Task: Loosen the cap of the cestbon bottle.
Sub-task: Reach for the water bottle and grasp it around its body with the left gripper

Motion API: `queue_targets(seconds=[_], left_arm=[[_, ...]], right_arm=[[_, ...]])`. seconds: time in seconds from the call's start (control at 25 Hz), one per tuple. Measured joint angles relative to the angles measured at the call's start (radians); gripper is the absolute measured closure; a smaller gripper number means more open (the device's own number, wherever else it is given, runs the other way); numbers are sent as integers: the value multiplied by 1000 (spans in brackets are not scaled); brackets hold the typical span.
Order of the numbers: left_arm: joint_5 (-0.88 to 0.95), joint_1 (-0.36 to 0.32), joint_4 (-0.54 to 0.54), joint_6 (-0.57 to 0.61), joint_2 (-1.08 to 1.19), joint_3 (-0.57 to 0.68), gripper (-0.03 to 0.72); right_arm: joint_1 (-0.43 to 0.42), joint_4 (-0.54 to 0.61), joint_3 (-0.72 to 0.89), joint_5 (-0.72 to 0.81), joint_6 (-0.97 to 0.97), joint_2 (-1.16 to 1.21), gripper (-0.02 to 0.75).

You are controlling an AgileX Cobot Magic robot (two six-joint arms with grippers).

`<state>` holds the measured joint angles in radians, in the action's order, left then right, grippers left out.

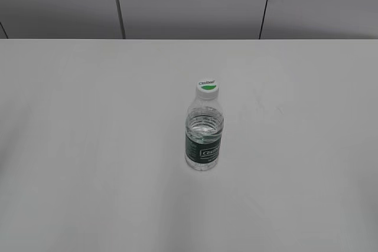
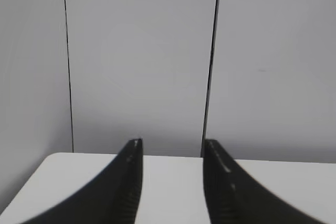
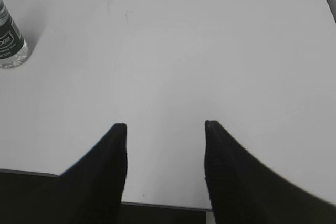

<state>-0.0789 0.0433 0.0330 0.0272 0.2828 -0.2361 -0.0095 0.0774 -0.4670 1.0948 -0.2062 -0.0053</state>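
The white table (image 1: 88,163) is being seen in all three views, and beyond its far edge a grey panelled wall (image 1: 189,1) is being shown by the exterior and left wrist views only. Neither arm is being caught by the exterior view; each gripper is being seen from its own wrist camera alone. The left gripper (image 2: 172,143) is being held with its two dark fingers (image 2: 128,182) set apart, nothing gripped between them and nothing touched; ahead of it only bare tabletop and the wall are being shown, and the bottle is not being caught in that view. The right gripper (image 3: 165,125) is likewise being held with its fingers spread, a clear gap of tabletop being seen between them, nothing clasped or touched. The cestbon bottle (image 1: 204,137) is being shown upright on the table in the exterior view, standing alone; from the right wrist camera only its lower body and dark label are being seen, well apart from the right gripper, ahead of the fingertips and far off to their left. The cap (image 1: 207,89) is being seen seated on the bottle's neck in the exterior view only; it is being cut off in the right wrist view.
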Motion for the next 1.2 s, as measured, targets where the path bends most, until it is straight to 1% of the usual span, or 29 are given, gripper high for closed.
queue_targets(seconds=[0.2, 0.32, 0.4, 0.48, 0.52, 0.6, 0.72, 0.88, 0.96, 1.08, 1.2], left_arm=[[-139, 0, 8, -20, 226, 20, 230], [-205, 0, 8, -65, 384, 21, 203], [-287, 0, -16, -99, 483, 23, 198], [-366, 0, -99, -149, 582, 22, 196], [-412, 0, -161, -178, 657, 22, 196], [-496, -1, -308, -272, 758, 24, 196], [-682, -1, -507, -383, 912, 25, 197], [-930, -1, -706, -419, 1131, 25, 197], [-1048, 0, -789, -422, 1240, 24, 197], [-1101, 36, -852, -420, 1398, 10, 170], [-1117, 121, -886, -421, 1525, -42, 114]], right_arm=[[0, 14, 0, 0, 0, 0, 363], [0, 32, 0, 0, 0, 0, 363], [0, 37, 0, 0, 0, 0, 363], [0, 40, 0, 0, 0, 0, 363], [0, 42, 0, 0, 0, 0, 363], [0, 42, 0, 0, 0, 0, 363], [0, 43, 0, 0, 0, 0, 363], [0, 43, 0, 0, 0, 0, 363], [0, 43, 0, 0, 0, 0, 363], [0, 44, 0, 0, 0, 0, 363], [0, 44, 0, 0, 0, 0, 363]])
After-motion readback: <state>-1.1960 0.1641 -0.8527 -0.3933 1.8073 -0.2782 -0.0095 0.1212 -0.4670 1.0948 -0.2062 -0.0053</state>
